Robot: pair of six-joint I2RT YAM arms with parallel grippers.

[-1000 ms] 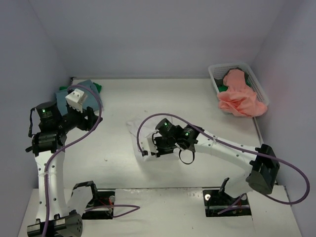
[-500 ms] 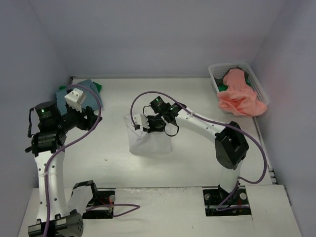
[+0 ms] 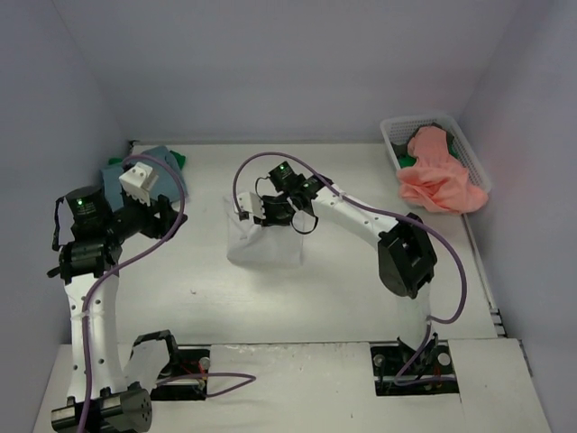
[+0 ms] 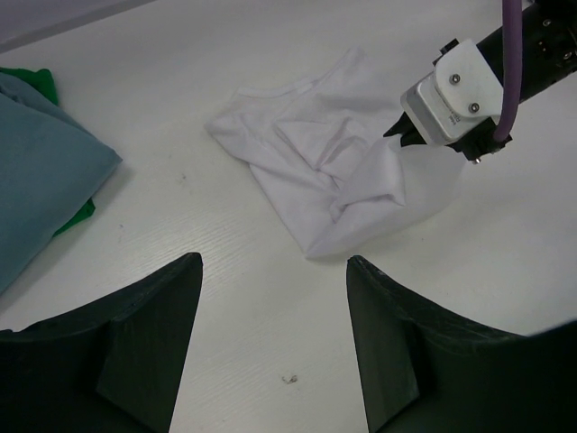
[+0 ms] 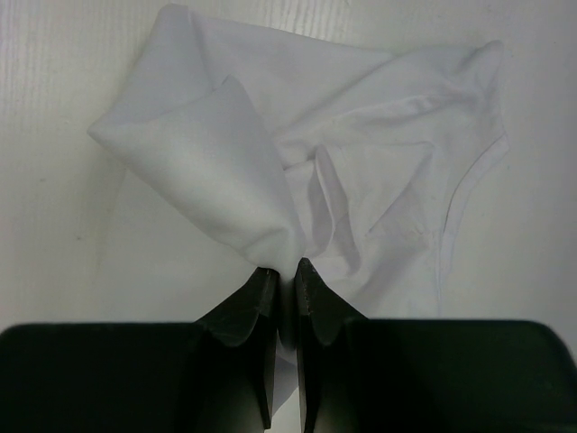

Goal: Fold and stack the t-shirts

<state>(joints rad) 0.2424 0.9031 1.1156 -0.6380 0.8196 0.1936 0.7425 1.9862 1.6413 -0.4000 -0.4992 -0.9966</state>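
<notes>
The right gripper pinches a thin fold of the white t-shirt; the rest lies crumpled just ahead of its fingertips. The left gripper is spread and empty, so nothing pins the cloth: the fold may slip, or the shirt may drag and bunch.

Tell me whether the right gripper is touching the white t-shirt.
Touching. The right wrist view shows the right gripper pinched shut on a raised fold of the white t-shirt.
</notes>
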